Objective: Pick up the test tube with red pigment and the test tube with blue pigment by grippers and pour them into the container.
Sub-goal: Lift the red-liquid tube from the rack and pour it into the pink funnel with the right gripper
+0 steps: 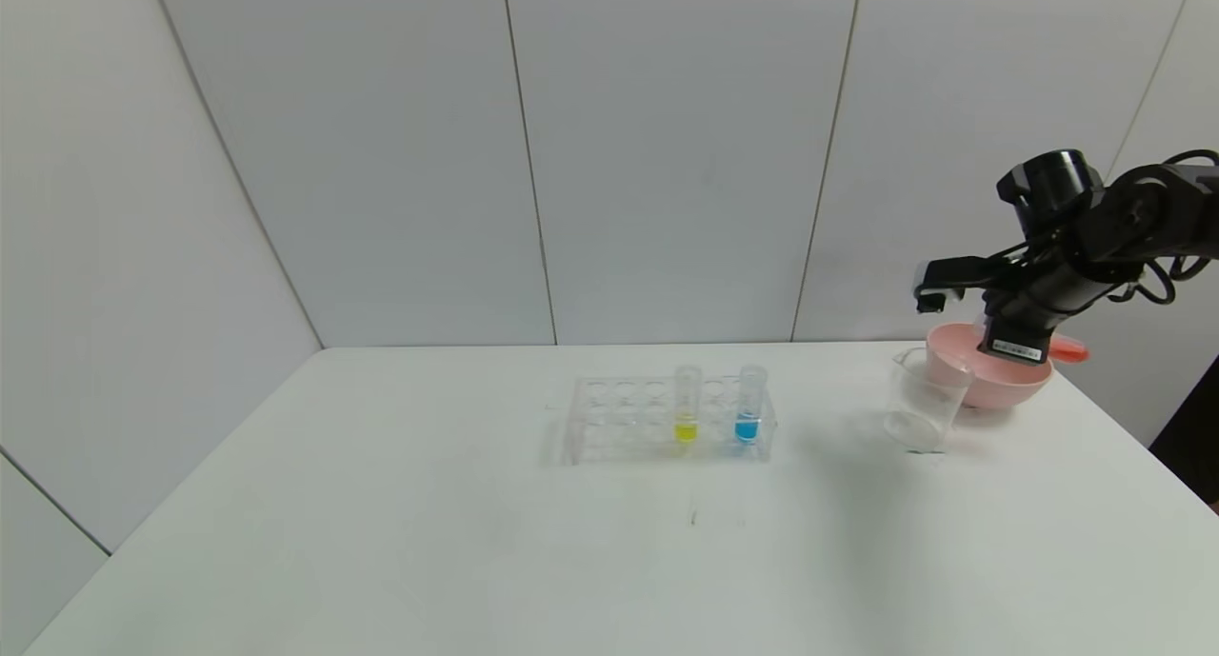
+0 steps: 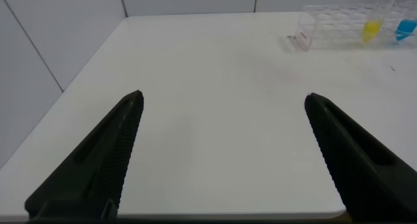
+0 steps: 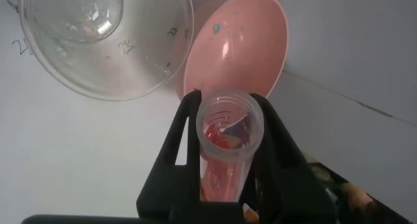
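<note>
- Over the pink bowl (image 1: 990, 380) at the table's (image 1: 381, 542) far right, the right gripper (image 3: 228, 142) pinches the red tube (image 3: 225, 136).
- Just left of the bowl stands the beaker (image 1: 922, 404).
- Mid-table, the rack (image 1: 619, 418) holds the blue tube (image 1: 749, 408).
- Left gripper (image 2: 221, 103): fingers spread.

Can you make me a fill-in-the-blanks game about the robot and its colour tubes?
1. The right pincer holds the tube with ____ liquid.
2. In the clear rack, beside the blue tube, stands a ____ one.
3. The beaker sits next to a ____ bowl.
4. The left pincer holds ____.

Missing words: red; yellow; pink; nothing
</note>
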Controlling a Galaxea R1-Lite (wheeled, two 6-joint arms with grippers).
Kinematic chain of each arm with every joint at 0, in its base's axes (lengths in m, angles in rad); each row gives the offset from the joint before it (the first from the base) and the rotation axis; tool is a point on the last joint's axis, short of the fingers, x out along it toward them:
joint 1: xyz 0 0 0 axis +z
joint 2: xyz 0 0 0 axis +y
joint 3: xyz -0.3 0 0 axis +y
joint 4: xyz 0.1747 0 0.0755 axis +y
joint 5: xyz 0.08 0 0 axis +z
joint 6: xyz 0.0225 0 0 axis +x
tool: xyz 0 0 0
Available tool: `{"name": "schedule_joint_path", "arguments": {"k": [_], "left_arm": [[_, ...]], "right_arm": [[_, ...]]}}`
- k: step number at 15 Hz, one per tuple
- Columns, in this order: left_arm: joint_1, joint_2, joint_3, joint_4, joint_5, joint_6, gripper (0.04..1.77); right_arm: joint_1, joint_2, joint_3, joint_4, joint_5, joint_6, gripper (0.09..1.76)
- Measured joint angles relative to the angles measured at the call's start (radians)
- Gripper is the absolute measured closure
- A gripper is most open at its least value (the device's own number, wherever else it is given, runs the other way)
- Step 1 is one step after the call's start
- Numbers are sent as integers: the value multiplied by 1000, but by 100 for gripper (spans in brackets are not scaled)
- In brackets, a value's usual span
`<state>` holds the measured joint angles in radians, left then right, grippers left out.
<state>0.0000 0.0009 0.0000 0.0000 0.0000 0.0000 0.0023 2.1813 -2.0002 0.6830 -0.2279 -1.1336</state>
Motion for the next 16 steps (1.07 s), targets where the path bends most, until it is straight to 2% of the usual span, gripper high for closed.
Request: {"name": "schedule_joint_path", "arguments": {"k": [16], "left_arm": [[0,0,0,0,0,0,5]], "right_arm": [[27,14,0,-31,-110,-85,132]]}}
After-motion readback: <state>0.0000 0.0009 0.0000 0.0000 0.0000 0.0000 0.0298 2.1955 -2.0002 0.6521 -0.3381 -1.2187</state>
